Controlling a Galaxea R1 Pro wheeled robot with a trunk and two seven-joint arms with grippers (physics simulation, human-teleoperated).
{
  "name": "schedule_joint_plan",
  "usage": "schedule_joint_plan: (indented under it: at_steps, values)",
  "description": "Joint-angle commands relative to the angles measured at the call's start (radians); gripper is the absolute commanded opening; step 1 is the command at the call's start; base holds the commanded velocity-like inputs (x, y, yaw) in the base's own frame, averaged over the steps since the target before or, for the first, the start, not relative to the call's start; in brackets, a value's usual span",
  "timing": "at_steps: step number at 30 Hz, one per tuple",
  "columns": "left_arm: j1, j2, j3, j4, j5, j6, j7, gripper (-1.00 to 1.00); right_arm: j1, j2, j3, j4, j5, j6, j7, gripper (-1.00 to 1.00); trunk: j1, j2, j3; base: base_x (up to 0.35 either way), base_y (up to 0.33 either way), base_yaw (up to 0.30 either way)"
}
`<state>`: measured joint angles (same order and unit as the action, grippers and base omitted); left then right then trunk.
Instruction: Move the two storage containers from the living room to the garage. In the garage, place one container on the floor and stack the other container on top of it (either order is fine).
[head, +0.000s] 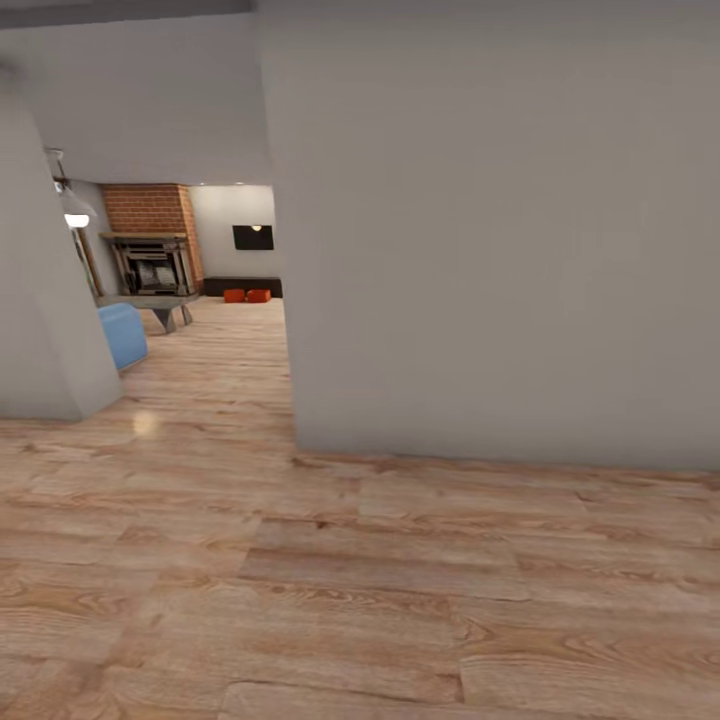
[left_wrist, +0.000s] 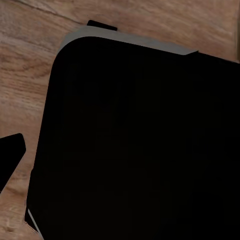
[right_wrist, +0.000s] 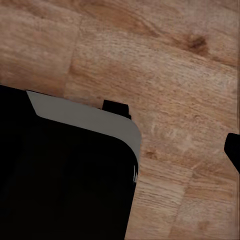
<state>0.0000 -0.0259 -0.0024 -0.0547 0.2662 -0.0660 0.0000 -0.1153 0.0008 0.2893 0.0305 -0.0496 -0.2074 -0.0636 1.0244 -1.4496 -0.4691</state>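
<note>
- We are in a hallway on the light wood plank floor (head: 360, 600), with a plain grey wall (head: 500, 250) close ahead.
- The two orange-red rectangular storage containers (head: 246, 295) sit side by side far off, by the low dark bench (head: 243, 286) against the living room's back wall, beside the red-brick fireplace (head: 150, 235).
- We judge the drive should swing left around the wall's corner, giving the blue chair (head: 122, 335) room.
- We cannot tell how either hand stands; the wrist views give the robot's black, rounded base (left_wrist: 140, 145) over grained planks.
</note>
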Motion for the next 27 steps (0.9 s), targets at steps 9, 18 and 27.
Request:
schedule_joint_plan:
  at_steps: [9, 18, 27]
  values:
    - [0.0, 0.0, -0.001, -0.001, 0.005, -0.003, 0.0, 1.0, -0.001, -0.002, 0.008, 0.003, -0.004, -0.006, -0.002, 1.0, 0.001, 0.0, -0.001, 0.324, 0.0, 0.26]
    - [0.0, 0.0, -0.001, -0.001, 0.005, -0.003, 0.0, 1.0, -0.001, -0.002, 0.008, 0.003, -0.004, -0.006, -0.002, 1.0, 0.001, 0.0, -0.001, 0.324, 0.0, 0.268]
    - [0.0, 0.0, -0.001, -0.001, 0.005, -0.002, 0.0, 1.0, -0.001, -0.002, 0.008, 0.003, -0.005, -0.007, -0.002, 1.0, 0.001, 0.0, -0.001, 0.324, 0.0, 0.268]
